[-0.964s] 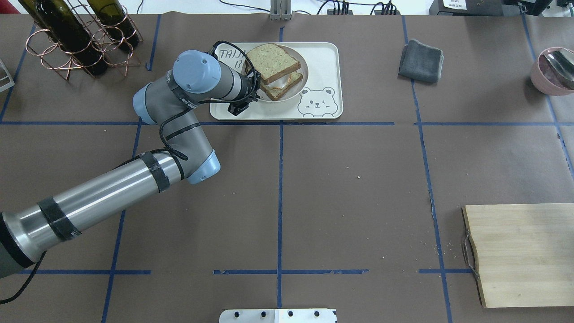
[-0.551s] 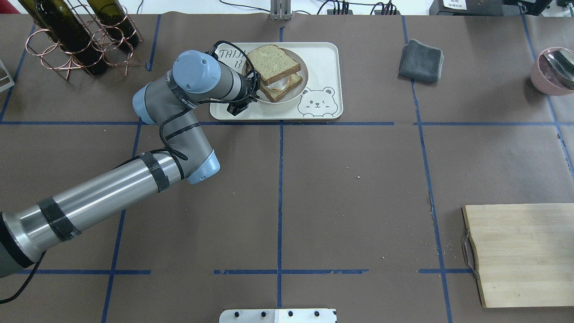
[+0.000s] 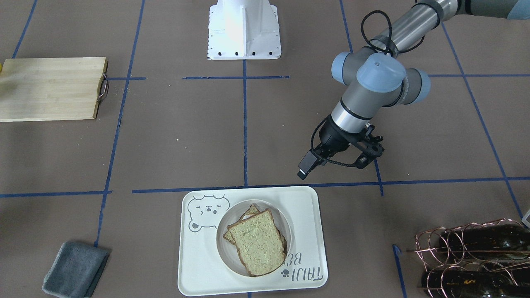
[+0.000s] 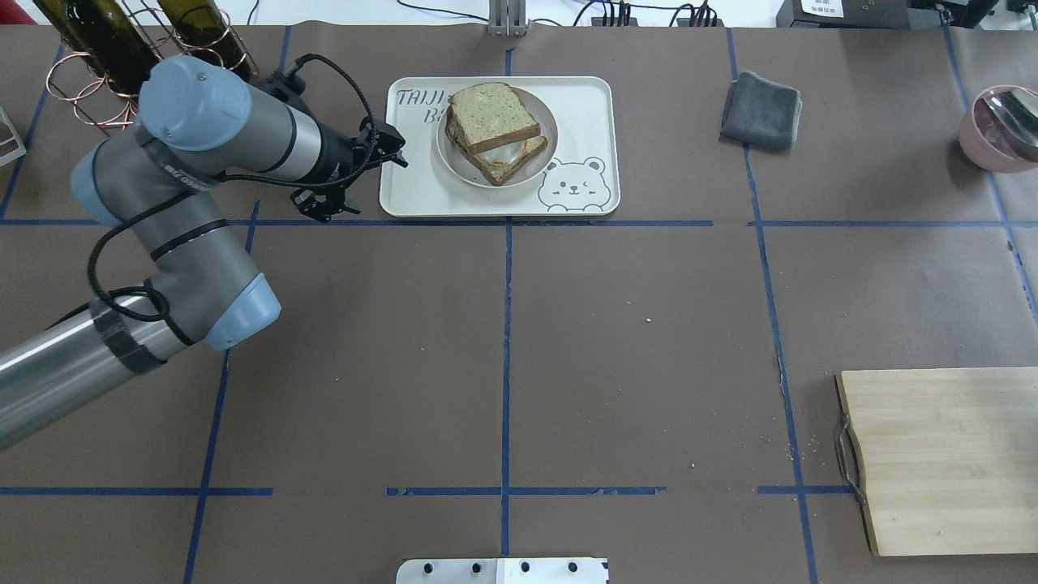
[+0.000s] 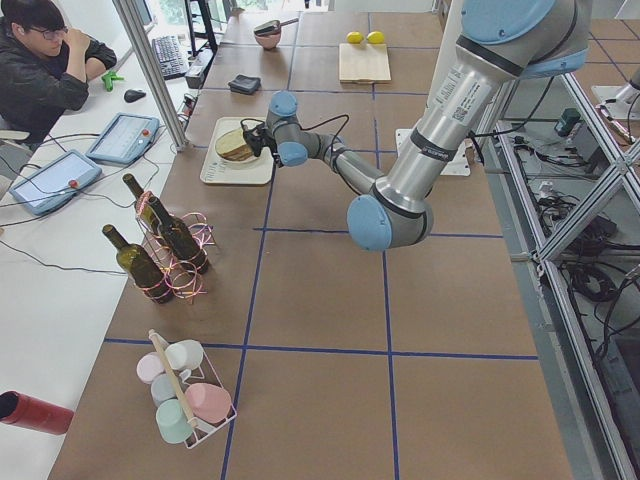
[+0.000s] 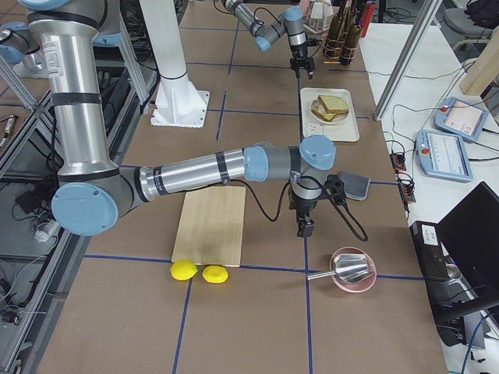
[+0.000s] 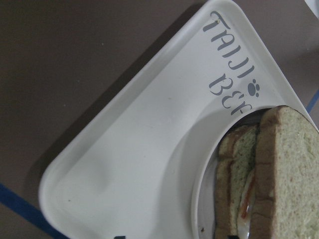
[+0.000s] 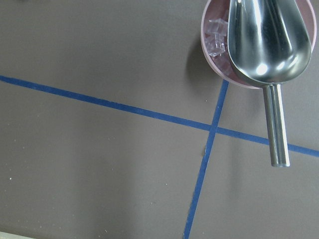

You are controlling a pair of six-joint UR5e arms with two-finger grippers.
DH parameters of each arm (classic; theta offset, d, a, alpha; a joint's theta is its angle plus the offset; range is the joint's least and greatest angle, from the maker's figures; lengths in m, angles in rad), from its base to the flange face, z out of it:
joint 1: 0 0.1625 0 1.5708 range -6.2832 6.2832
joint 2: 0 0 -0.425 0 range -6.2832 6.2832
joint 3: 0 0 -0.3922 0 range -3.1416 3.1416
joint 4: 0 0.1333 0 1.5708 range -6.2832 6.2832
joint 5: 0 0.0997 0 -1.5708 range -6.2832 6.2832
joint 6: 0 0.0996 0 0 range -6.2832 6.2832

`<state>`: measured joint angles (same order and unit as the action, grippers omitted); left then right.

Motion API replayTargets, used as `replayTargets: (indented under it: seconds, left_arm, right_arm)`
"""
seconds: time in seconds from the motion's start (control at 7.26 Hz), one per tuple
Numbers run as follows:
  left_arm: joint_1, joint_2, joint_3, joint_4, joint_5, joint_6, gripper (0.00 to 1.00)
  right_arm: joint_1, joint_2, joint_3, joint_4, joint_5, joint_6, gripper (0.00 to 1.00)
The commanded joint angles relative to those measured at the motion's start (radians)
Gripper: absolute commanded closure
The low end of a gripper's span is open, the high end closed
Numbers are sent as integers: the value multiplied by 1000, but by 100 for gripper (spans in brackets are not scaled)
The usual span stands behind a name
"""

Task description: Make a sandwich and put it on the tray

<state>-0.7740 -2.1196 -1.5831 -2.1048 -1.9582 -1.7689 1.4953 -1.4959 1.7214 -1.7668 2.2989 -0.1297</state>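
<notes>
the sandwich (image 4: 491, 120) is being borne by a small round white dish (image 4: 548, 113), and the dish is being carried inside the tray (image 4: 585, 122), next to the printed bear face. the two bread slices are being shown stacked but skewed, the top one turned off the lower one. a strip of white and orange egg (image 7: 246, 199) is being shown between them in the left wrist view. the left gripper (image 4: 391, 150) is being held raised near the tray's edge on the robot's left side, clear of dish and sandwich. its fingers are being held spread, with nothing pinched. the right gripper (image 6: 306, 227) is being seen only in the exterior right view, hung above the table near a pink bowl (image 4: 973, 136) in which a metal scoop (image 8: 266, 40) is being cradled. whether its fingers are spread or pressed together cannot be told. a wooden cutting board (image 4: 949, 458) and a grey cloth (image 4: 762, 109) are being seen well apart from the tray.
</notes>
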Motion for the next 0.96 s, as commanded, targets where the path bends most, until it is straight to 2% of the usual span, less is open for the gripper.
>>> replayTargets:
  seconds: [0.0, 0.14, 0.28, 0.69, 0.83]
  left_arm:
    - [-46, 113, -258, 266, -4, 274, 0]
    - [-91, 162, -320, 337, -10, 404, 0]
    - [-147, 203, -348, 400, -54, 556, 0]
    - [-383, 366, -374, 471, -103, 1037, 0]
    - [-475, 407, -362, 521, -126, 1264, 0]
  right_arm:
    - [54, -59, -6, 0, 10, 2, 0]
    - [77, -99, -8, 0, 61, 2, 0]
    - [115, -124, -5, 0, 124, 1, 0]
    - [126, -132, -9, 47, 122, 2, 0]
    - [126, -132, -11, 47, 122, 8, 0]
